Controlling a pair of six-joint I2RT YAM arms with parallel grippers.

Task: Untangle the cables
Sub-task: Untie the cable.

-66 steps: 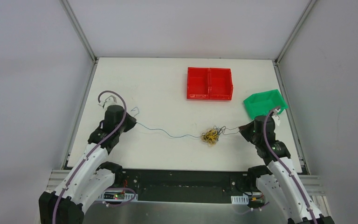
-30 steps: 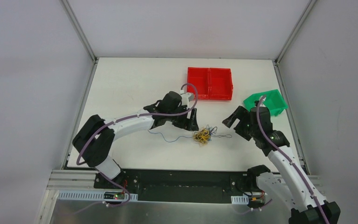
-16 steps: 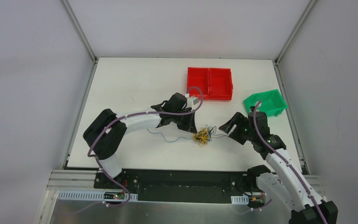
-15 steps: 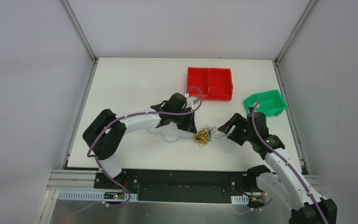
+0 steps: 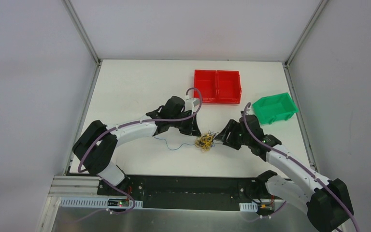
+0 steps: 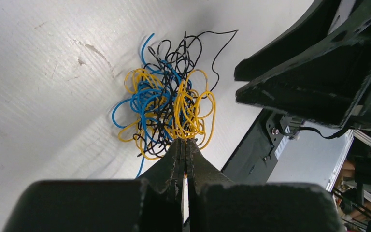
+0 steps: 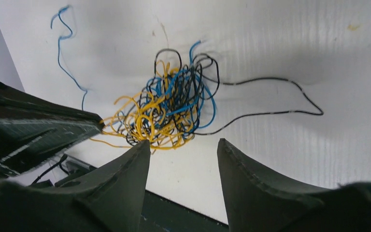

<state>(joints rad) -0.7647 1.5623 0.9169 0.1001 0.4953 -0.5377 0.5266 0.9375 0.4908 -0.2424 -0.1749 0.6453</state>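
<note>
And here we are over the white table [image 5: 140, 87]: the cables [image 5: 204, 141] lie in one knotted clump of yellow, blue and black, toward 6 o'clock from the table's middle, flat on the surface. The left gripper [image 5: 195, 133] is in on the clump from about 10 o'clock. From its own wrist camera the fingers [image 6: 176, 154] are pressed tight together, with no gap between them, nipping yellow loops at the near edge of the cables [image 6: 166, 113]. The right gripper [image 5: 221, 138] is in from 3 o'clock, just beside the knot, and its fingers stand apart. In its wrist view the two tips frame an empty gap at 6 o'clock of the cables [image 7: 166, 113] – nothing lies between them. A loose blue strand [image 5: 174, 143] trails out from the clump toward 9 o'clock across the table, and in the right wrist view a black strand [image 7: 270, 96] loops away toward 3 o'clock. Off at 12 o'clock from the knot sits the red bin [image 5: 217, 86], and the green bin [image 5: 274, 108] is at about 2 o'clock – both well apart from the clump.
</note>
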